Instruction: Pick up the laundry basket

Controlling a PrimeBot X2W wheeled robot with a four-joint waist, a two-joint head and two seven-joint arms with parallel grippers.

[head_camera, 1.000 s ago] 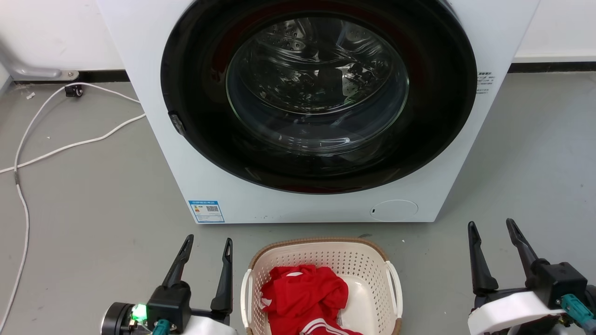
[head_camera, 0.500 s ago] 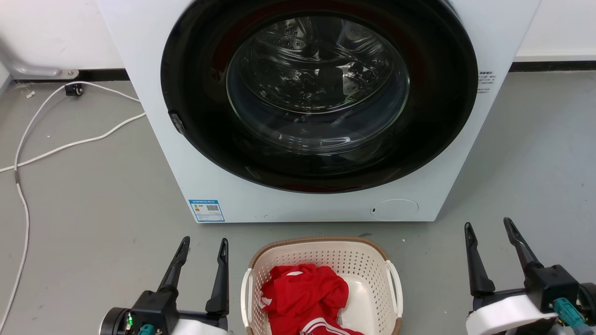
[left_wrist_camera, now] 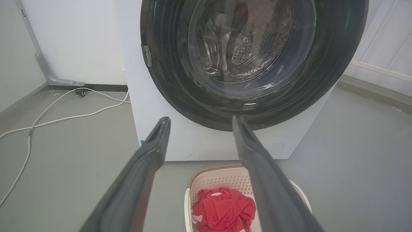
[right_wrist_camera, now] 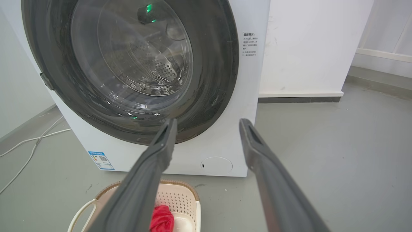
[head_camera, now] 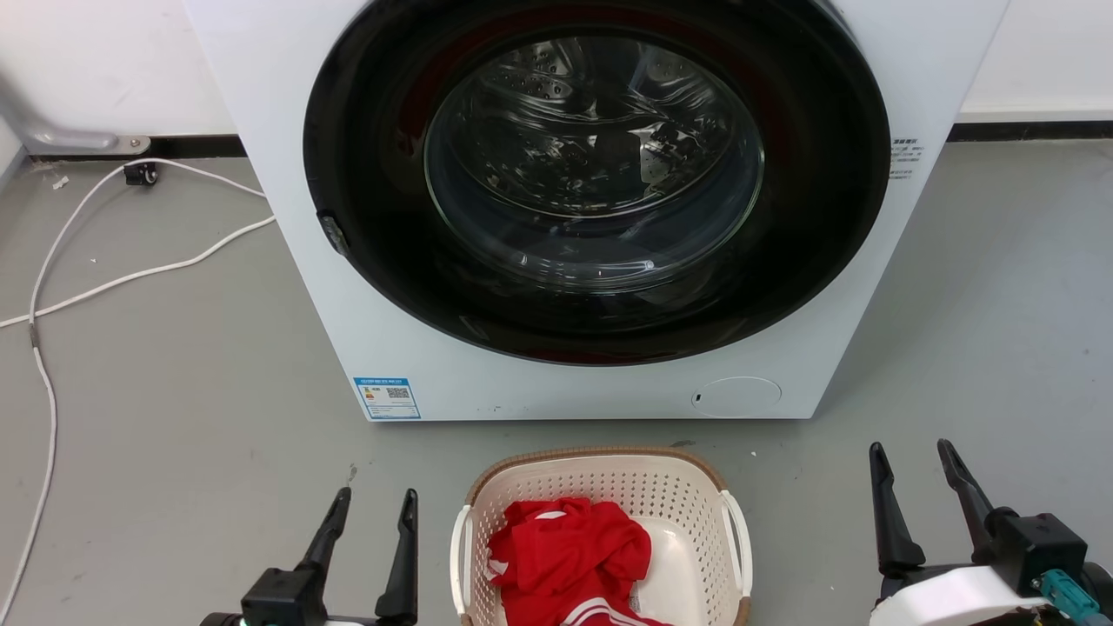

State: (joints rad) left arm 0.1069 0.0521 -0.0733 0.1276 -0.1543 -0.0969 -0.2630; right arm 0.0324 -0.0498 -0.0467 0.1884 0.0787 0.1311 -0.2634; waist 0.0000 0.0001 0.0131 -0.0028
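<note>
Hovering my left gripper [head_camera: 376, 493], right gripper [head_camera: 909, 447], both spread, flanking cream-white perforated plastic laundry basket [head_camera: 600, 487]; uneven lift could tip it.

The left gripper [head_camera: 376, 497] has two long, slim black fingers [head_camera: 402, 556] that taper to narrow tips and rise from a boxy black mount [head_camera: 283, 600]. The right gripper [head_camera: 909, 448] has the same pair of fingers, each flaring into a foot-like base, fixed to a black block [head_camera: 1039, 548]. Beneath the block is a smooth, rounded white shell [head_camera: 948, 600] with a teal plug [head_camera: 1063, 598] beside it. In the wrist views the fingers look matte (charcoal rather than pure black), with a recessed slot [left_wrist_camera: 158, 128] near each tip.
</note>
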